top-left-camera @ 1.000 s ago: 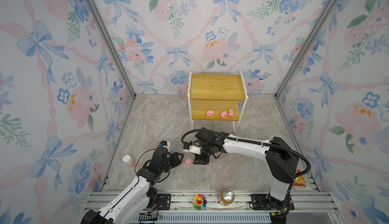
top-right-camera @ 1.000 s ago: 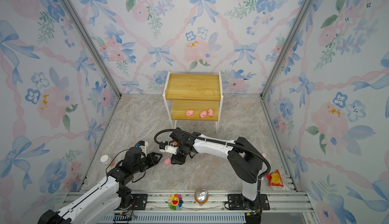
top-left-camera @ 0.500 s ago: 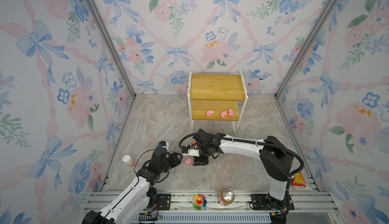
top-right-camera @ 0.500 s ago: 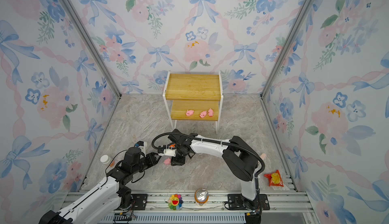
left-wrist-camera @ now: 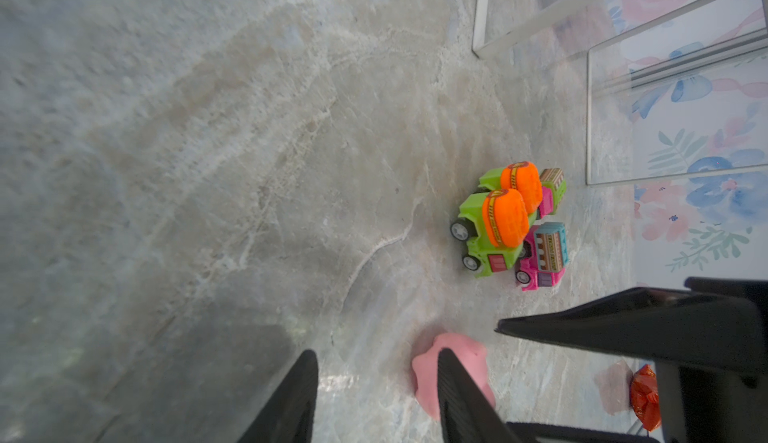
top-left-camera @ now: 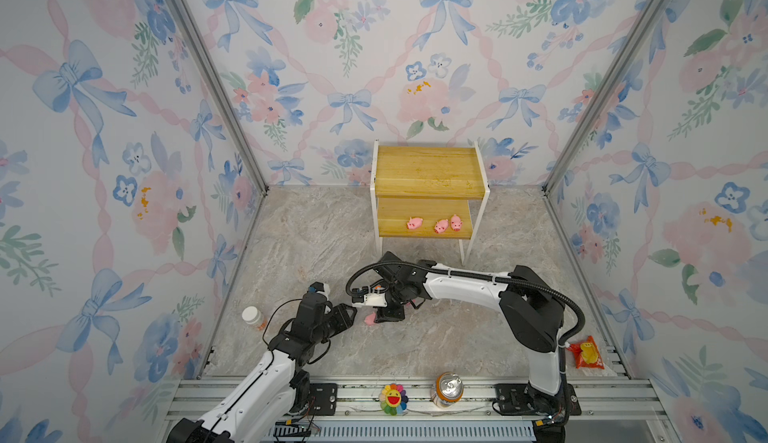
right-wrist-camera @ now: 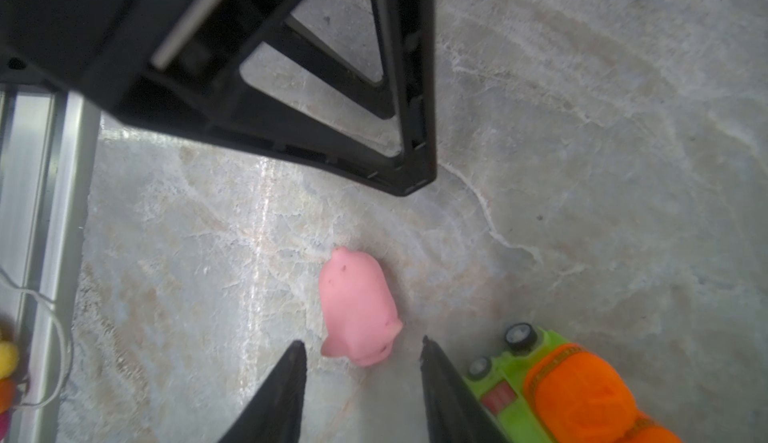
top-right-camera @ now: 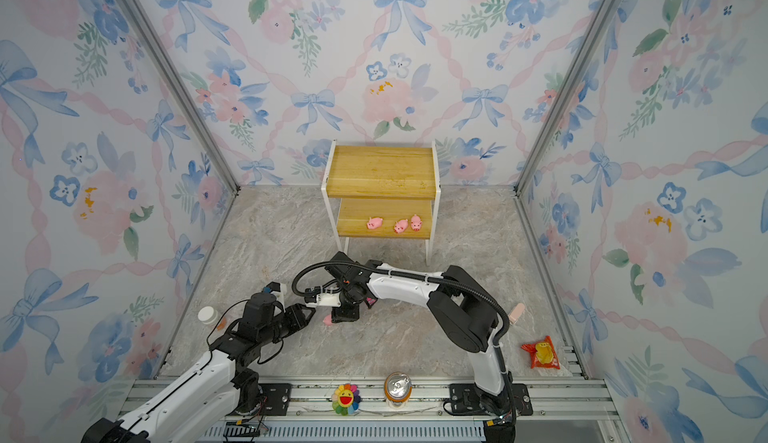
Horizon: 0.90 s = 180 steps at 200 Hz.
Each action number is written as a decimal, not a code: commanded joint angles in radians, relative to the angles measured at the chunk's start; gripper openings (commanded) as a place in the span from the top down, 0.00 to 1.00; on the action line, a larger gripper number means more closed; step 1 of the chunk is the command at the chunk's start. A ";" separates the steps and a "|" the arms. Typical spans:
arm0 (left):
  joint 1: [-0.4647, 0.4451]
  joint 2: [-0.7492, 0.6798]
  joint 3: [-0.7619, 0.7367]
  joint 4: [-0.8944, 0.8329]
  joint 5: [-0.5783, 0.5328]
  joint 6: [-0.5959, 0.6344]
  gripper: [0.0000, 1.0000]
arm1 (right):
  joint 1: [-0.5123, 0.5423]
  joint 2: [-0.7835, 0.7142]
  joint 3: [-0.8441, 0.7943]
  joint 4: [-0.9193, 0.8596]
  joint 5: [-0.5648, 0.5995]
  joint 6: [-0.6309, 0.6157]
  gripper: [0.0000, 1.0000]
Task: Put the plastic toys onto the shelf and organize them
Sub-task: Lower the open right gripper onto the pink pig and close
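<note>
**Inspector:** Nearest item first. Condition of the left gripper [left-wrist-camera: 376, 362]?

**Operator:** Jaws partly apart, with nothing between them. The pink pig [right-wrist-camera: 357, 308] lies on the marble floor [top-left-camera: 436, 337] just beyond the tip of one finger, partly hidden by it. I cannot tell whether it is touching or just clear of it.

**Inspector:** And the right gripper [right-wrist-camera: 361, 347]?

**Operator:** It is also moderately spread and empty. The pig lies just beyond its fingertips, roughly centred on the gap.

**Inspector:** Finding: two grippers crowd one pig. Recommendation?

**Operator:** One arm should take it, and I judge the right to be better aligned. The left should back off first so that it does not nudge the pig. The right then advances until the body sits between its fingers and closes gently across the narrow flanks, since the pig looks soft.

**Inspector:** Hazards?

**Operator:** A green truck [right-wrist-camera: 557, 387] sits just beside one right finger, and the four trucks [left-wrist-camera: 511, 220] stand bunched close behind the pig. A skewed approach or wider jaws could scatter them.

**Inspector:** Destination?

**Operator:** The shelf [top-left-camera: 428, 170] at the back wall. There are three pigs [top-left-camera: 441, 225] on the lower board, and the top board is bare. Set this one in the gap in that row, coming in low under the top board.
</note>
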<state>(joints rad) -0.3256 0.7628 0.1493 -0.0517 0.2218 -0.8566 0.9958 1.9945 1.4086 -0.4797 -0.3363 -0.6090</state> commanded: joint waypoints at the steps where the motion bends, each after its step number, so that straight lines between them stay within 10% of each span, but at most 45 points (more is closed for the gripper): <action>1: 0.010 0.004 -0.013 -0.008 0.012 0.025 0.52 | -0.002 0.020 0.029 -0.042 -0.020 -0.029 0.53; 180: 0.026 0.019 -0.014 -0.008 0.011 0.031 0.52 | 0.000 0.066 0.013 0.035 -0.050 0.034 0.54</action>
<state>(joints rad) -0.3069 0.7761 0.1493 -0.0513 0.2249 -0.8482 0.9958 2.0350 1.4143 -0.4614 -0.3656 -0.5983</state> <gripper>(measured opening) 0.480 0.459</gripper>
